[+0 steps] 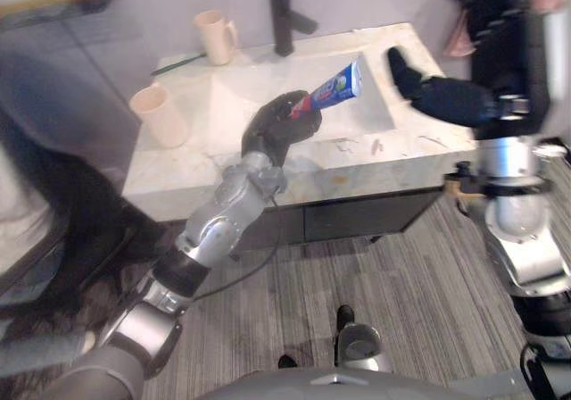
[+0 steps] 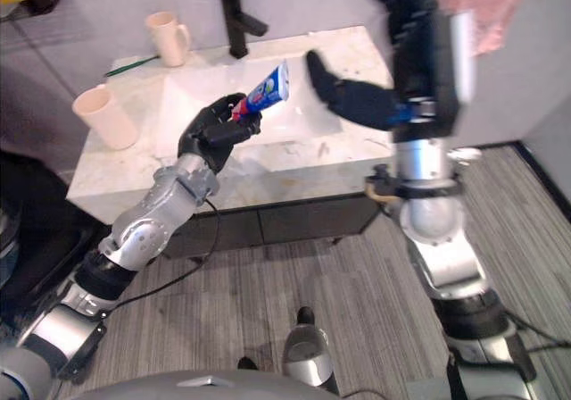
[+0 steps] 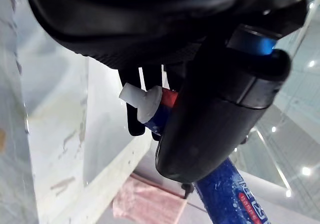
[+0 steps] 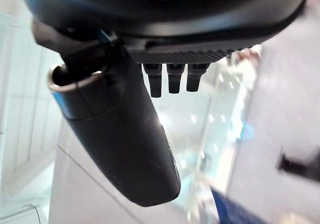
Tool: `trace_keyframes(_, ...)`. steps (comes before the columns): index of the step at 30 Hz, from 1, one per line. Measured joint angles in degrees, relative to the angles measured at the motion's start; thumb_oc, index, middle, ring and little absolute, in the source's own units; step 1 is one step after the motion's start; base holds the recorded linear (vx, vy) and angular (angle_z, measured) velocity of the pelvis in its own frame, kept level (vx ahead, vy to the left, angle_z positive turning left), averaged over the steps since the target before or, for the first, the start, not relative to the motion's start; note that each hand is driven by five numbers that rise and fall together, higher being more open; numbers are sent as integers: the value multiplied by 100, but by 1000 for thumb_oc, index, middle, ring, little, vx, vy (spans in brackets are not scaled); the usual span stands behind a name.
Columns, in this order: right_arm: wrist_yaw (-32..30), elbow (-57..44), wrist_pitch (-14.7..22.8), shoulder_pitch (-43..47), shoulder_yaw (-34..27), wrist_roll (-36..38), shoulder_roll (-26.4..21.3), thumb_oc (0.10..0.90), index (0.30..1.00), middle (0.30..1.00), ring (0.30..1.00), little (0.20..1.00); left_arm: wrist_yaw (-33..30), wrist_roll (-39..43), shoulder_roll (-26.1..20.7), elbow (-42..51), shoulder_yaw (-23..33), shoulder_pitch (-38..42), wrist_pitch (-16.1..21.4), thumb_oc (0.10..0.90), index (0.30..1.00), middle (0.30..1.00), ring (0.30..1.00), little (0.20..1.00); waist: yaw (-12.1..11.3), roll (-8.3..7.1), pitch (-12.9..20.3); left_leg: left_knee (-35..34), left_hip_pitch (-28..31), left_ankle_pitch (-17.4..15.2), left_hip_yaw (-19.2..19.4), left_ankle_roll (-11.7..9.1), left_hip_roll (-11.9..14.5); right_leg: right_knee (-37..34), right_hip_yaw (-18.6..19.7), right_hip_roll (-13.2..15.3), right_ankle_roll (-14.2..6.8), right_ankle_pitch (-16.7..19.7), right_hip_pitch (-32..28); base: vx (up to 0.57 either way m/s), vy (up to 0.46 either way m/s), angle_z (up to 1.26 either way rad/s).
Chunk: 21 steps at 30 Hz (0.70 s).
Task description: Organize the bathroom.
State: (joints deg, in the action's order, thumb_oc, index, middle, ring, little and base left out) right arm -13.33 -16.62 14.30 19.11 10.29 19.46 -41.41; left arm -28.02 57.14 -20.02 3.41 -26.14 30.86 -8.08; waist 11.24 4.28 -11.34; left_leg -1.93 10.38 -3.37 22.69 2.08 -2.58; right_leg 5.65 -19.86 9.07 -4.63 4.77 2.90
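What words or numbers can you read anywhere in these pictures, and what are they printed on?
Toothpaste tube in the left hand: white print on blue and red, too blurred to read.
Two cups, tap, counter: no text visible.

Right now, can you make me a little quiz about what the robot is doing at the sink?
1. True or false: the left hand is curled round the toothpaste tube.
2. What stands at the back of the counter beside the black faucet? A) a cup B) a bottle C) a brush
3. Fill in: the right hand is raised to the right of the sink with its fingers ____.

Key
1. True: it grips the cap end, and the tube points up toward the right hand.
2. A: the cup with a handle; a second cup stands near the counter's left edge.
3. Straight: it holds nothing.
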Motion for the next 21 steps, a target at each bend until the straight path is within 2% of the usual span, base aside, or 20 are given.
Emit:
trace_keyframes(2, 221, 231, -233, 105, 247, 179, 14, 800, 900, 900, 900, 900, 30, -117, -20, -135, 0, -16, -94, 400, 300, 300, 300, 300, -228, -1, 1, -1, -18, 27, -100, -7, 17, -29, -87, 11, 4, -3, -55, 25, -21, 26)
trace_keyframes(6, 473, 671, -500, 400, 645, 399, 106, 800, 900, 900, 900, 900, 184, -192, -81, -550, 21, -138, -100, 400, 300, 300, 300, 300, -368, -41, -1, 12, -15, 30, -258, -10, 15, -100, -213, 37, 7, -1, -166, 27, -17, 22)
trace_keyframes(14, 802, 725, -453, 357, 650, 390, 251, 800, 900, 900, 900, 900, 531, -350, -86, -544, 33, -408, -99, 400, 300, 300, 300, 300, -335, -320, 77, 7, 21, 28, -272, -14, -24, -183, -213, 72, 6, 1, -254, 6, -6, 4)
trace_keyframes(18, 991, 699, -212, 127, 542, 416, 360, 800, 900, 900, 900, 900, 647, -331, -60, -576, 69, -465, -97, 400, 300, 300, 300, 300, -326, -344, 90, -21, 77, 27, -265, -15, -34, -192, -204, 72, 5, 1, -298, 1, -1, -1)
trace_keyframes(21, 1412, 686, -102, -250, 467, 634, 362, 800, 900, 900, 900, 900, 699, -329, -55, -576, 145, -515, -86, 400, 300, 300, 300, 300, -306, -348, 91, -43, 95, 26, -237, -15, -57, -241, -168, 76, -7, 8, -308, 10, -3, -7)
